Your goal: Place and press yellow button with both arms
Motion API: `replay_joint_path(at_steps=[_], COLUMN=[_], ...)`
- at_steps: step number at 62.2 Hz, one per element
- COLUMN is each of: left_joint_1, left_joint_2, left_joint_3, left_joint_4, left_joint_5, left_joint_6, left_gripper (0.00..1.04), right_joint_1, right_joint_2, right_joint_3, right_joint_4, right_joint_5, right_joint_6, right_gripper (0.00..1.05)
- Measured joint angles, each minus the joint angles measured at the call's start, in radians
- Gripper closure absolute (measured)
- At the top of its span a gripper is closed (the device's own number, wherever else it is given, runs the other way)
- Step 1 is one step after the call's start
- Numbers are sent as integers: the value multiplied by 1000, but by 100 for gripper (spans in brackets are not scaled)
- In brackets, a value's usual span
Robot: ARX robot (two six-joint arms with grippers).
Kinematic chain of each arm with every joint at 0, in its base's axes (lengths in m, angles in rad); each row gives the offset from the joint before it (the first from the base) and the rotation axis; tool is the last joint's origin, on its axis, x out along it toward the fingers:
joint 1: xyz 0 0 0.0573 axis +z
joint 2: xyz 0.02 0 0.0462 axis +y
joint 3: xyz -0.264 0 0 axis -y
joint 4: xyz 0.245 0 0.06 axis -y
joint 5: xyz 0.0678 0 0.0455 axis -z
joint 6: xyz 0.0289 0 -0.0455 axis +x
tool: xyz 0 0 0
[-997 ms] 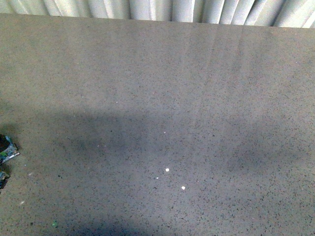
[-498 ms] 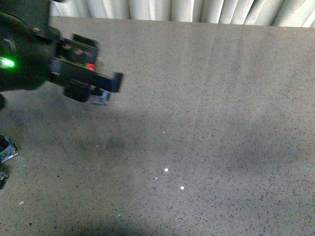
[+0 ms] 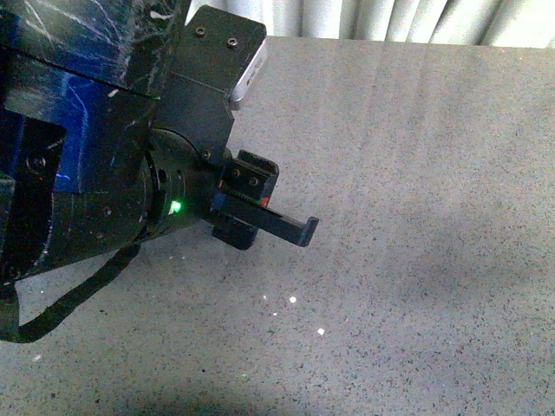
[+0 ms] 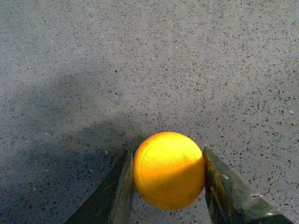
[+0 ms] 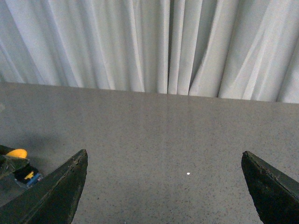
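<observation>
Left claw (image 4: 167, 156) grips the yellow button (image 4: 169, 170) by its cap, and the left arm (image 3: 95, 165) — already in the front view a second ago — now hangs over the left side of the table (image 3: 416, 173), so set-down looks near. Right claw (image 5: 163, 156) waits wide open; the surface runs clear ahead to the far edge at the curtain (image 5: 163, 46).

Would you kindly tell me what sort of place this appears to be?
Likely a robot test bench: a bare speckled grey tabletop, pale curtain behind, and the left gripper clamping the yellow button.
</observation>
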Motion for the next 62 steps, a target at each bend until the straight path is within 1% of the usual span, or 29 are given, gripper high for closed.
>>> replay_joint_path(at_steps=[18, 21, 26, 28, 30, 33, 41, 44, 47, 51, 55, 62], left_joint_1=[-15, -18, -23, -26, -27, -30, -35, -35, -35, -32, -21, 19], left_joint_2=[35, 39, 39, 39, 39, 39, 34, 21, 2, -42, -101, -225], left_joint_3=[-9, -13, -19, -23, -25, -29, -42, -55, -68, -92, -122, -183], left_joint_4=[41, 47, 53, 55, 55, 56, 58, 58, 57, 57, 57, 43], left_joint_5=[-11, -13, -16, -18, -18, -19, -25, -26, -30, -30, -29, -15], left_joint_6=[-27, -30, -31, -32, -32, -34, -35, -36, -38, -42, -50, -60], left_gripper=[72, 69, 59, 52, 49, 40, 22, 13, 8, 10, 9, 9], right_joint_1=[0, 0, 0, 0, 0, 0, 0, 0, 0, 0, 0, 0], right_joint_2=[0, 0, 0, 0, 0, 0, 0, 0, 0, 0, 0, 0], right_joint_3=[0, 0, 0, 0, 0, 0, 0, 0, 0, 0, 0, 0], right_joint_4=[0, 0, 0, 0, 0, 0, 0, 0, 0, 0, 0, 0], right_joint_5=[0, 0, 0, 0, 0, 0, 0, 0, 0, 0, 0, 0], right_joint_6=[0, 0, 0, 0, 0, 0, 0, 0, 0, 0, 0, 0], right_gripper=[9, 9, 9, 9, 9, 9, 9, 9, 9, 9, 9, 9])
